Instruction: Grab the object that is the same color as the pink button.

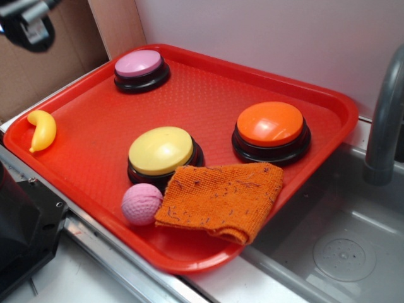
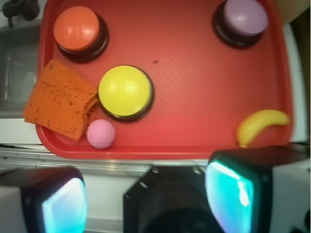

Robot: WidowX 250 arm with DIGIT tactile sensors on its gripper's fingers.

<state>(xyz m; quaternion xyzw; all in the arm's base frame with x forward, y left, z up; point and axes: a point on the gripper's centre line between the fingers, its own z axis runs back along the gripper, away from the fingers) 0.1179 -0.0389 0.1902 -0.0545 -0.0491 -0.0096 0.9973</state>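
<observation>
Claw fingers spread, high above the red tray.
It should drop over the pink ball, clearing the yellow button and orange cloth flanking it.

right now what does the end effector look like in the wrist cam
In the wrist view the end effector has two chunky fingers with black, rounded-rectangle housings whose inner faces glow pale cyan-white. Between them sits a black angular mount with small round holes. White blocks flank the fingers at the outer edges. In the exterior view only a blurry black part of the arm shows at the top left corner. No cables or markings are discernible.
</observation>
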